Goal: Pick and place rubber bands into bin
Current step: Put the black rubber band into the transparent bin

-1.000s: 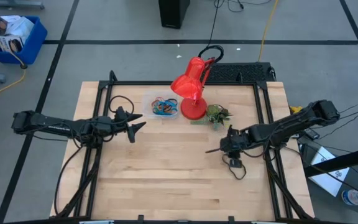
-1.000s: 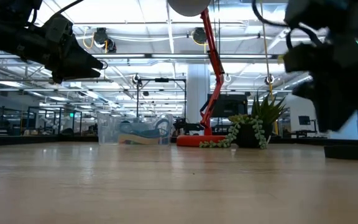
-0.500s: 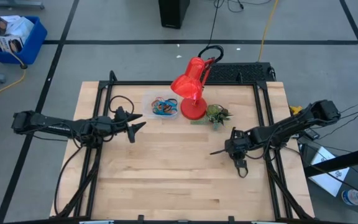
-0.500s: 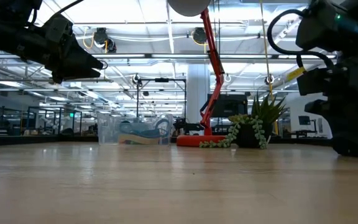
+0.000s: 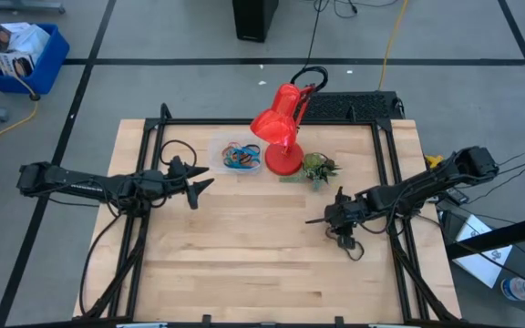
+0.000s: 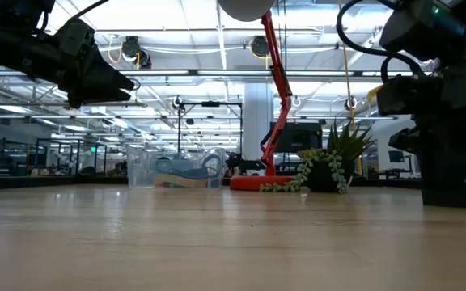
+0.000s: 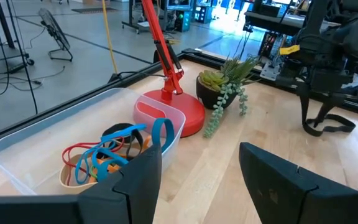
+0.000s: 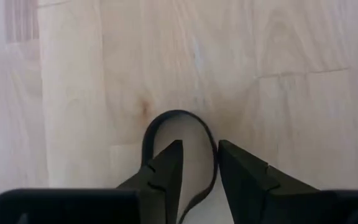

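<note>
A black rubber band [image 8: 176,114] lies flat on the wooden table as an open loop. My right gripper [image 8: 199,144] stands over it, open by a narrow gap, with one finger over the inside of the loop and the other outside it. In the high view this gripper [image 5: 310,220] is right of the table's middle. The clear bin [image 5: 236,156] at the far middle holds several coloured rubber bands [image 7: 107,155]. My left gripper [image 5: 206,185] hangs open above the table, just short of the bin. My right gripper comes at the black band slanting down from above. Its fingers stand on either side of one side strand [image 8: 214,163] of the loop, which runs close along the inner face of one finger. I cannot tell whether a finger touches the strand.
A red desk lamp [image 5: 279,128] stands right beside the bin, with a small potted plant [image 5: 317,169] to its right. A black frame [image 5: 381,182] borders the table. A loop of black robot cable [image 5: 349,248] hangs under the right wrist.
My right gripper has come down toward the table and tipped more steeply downward, and now stands low over the board. The left arm has kept still.
</note>
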You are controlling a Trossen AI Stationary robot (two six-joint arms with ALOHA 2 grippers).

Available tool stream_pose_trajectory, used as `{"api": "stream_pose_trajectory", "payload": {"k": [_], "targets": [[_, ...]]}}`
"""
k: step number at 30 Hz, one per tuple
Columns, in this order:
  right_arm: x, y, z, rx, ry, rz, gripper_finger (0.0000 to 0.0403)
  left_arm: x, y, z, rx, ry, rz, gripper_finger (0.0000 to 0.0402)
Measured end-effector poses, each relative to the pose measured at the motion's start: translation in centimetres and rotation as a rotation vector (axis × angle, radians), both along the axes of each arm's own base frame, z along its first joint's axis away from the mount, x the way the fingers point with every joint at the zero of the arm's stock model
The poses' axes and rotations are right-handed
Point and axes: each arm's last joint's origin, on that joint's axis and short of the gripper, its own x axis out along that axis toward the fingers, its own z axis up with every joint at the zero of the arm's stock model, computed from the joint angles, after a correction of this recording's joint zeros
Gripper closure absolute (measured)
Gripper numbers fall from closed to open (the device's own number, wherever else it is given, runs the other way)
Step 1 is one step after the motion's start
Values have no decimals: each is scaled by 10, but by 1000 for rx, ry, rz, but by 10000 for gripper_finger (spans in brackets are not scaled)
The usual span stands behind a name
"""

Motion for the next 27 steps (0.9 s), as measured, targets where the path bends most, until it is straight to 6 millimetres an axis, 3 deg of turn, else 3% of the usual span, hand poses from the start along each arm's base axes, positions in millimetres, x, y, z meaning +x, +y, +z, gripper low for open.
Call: {"api": "stream_pose_trajectory", "payload": {"k": [12,16,20,27], "targets": [[-10,-3,-18,-20,-43,35,395,0,0,0,0,1,0,179],[-6,-2,-16,-27,-90,55,398,0,0,0,0,1,0,179],[10,-1,-3,-116,-238,83,400,0,0,0,0,1,0,179],[28,-5,41,-452,-501,103,402,0,0,0,0,2,1,179]]}}
